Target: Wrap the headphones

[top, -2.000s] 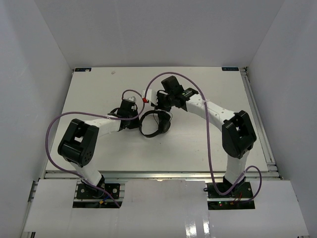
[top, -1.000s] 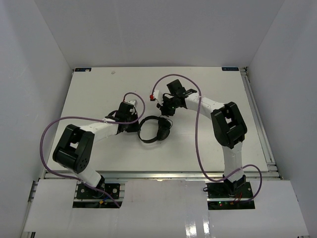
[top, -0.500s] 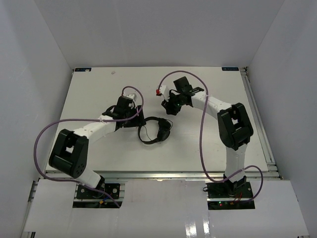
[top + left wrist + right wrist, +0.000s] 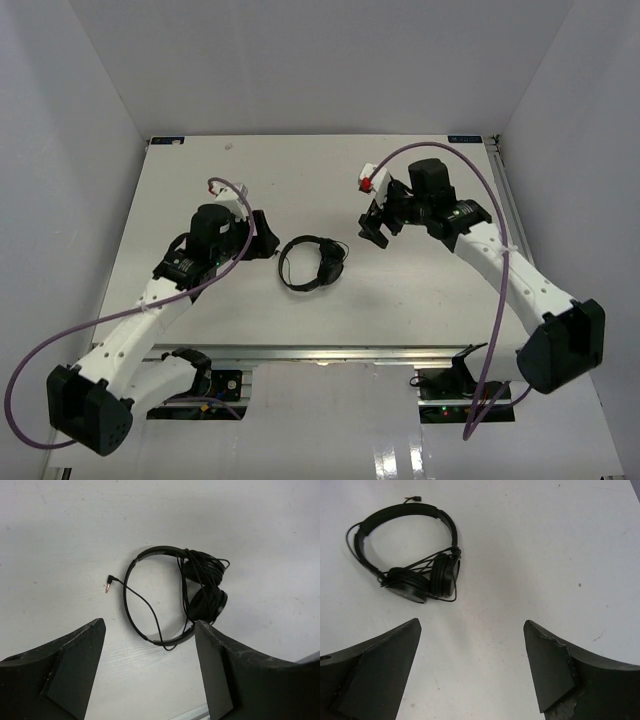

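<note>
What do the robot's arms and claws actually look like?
The left arm and right arm are slim white tubes with chunky black joints. A thick purple cable loops along each. A small red tab sits by the right wrist. The left gripper and right gripper each end in two matte black, wedge-shaped fingers.

Robotics lab test cell. White bench [image 4: 200,170] closed in by plain white panels [image 4: 70,150] to its left, right and far side. Mounted at an aluminium rail [image 4: 320,352] along the bench's near edge: left arm [image 4: 140,310] and right arm [image 4: 510,270], white and black, trailing purple cables [image 4: 432,146]. Close views down onto the bench framed by scuffed black left fingers [image 4: 55,675] and right fingers [image 4: 370,675].
</note>
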`<act>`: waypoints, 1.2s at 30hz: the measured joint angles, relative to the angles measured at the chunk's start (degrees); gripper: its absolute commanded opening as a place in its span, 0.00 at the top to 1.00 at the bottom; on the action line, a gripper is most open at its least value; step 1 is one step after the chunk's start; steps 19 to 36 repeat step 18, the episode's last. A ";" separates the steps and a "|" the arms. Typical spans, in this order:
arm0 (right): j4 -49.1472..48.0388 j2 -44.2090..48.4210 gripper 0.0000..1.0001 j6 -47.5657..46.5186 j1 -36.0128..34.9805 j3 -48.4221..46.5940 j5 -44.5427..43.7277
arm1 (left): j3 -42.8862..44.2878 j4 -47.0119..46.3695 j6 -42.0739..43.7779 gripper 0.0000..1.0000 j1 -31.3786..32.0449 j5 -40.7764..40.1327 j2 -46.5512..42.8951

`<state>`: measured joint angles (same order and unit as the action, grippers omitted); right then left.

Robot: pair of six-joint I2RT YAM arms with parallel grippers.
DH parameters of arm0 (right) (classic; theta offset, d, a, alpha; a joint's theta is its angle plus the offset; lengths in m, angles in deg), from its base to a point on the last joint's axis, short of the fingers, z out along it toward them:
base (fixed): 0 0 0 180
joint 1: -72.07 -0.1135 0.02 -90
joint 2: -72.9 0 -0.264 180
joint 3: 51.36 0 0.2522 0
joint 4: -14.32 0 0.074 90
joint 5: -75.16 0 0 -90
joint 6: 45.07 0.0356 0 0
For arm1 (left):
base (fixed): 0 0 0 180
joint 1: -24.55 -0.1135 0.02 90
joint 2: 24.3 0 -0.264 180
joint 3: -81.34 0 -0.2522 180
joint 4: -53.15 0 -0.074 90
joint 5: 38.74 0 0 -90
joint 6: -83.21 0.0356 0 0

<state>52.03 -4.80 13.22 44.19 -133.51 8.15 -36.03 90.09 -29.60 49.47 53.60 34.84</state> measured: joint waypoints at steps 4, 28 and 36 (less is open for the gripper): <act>0.91 9.11 0.10 4.50 1.52 5.96 0.83 | -5.21 3.41 -0.55 0.05 0.00 2.81 -12.38; 2.57 25.96 0.10 15.46 11.52 14.74 -8.85 | -9.09 9.69 -6.87 0.02 0.00 12.06 -40.90; 2.57 25.96 0.10 15.46 11.52 14.74 -8.85 | -9.09 9.69 -6.87 0.02 0.00 12.06 -40.90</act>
